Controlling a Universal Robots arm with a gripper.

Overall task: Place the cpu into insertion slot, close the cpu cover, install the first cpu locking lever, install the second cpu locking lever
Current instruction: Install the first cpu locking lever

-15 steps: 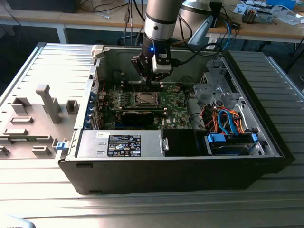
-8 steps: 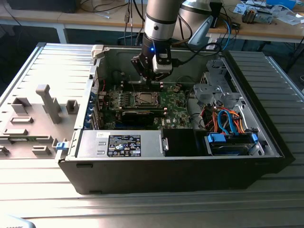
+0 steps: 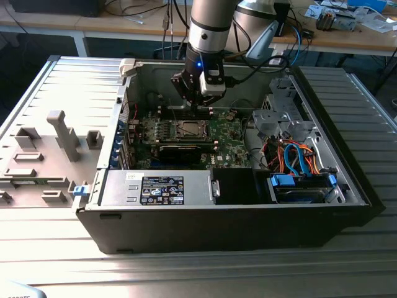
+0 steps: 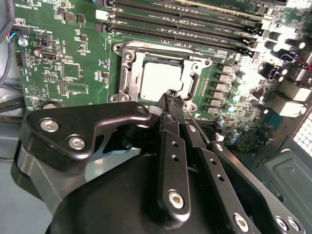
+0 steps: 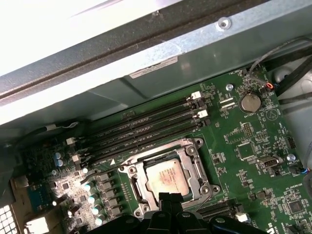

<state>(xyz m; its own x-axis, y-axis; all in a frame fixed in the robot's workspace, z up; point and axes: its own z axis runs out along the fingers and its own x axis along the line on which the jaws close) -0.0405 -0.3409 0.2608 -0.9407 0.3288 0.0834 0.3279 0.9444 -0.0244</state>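
Your gripper (image 4: 171, 96) has its jaws pressed together at the tips, and nothing is caught between them. The cpu (image 4: 160, 80) lies flat in the socket just ahead of those tips, with its silver top facing up. It is square, so it has no long axis. Its edges run parallel to the memory slots (image 4: 195, 22) farther out. The cover (image 4: 127, 73) lies down around it, framing the top in its window.

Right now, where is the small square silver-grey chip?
In both wrist views the small square silver-grey chip lies on the green motherboard, framed by the silvery metal cover, beside the long black memory slots, close to the black gripper.
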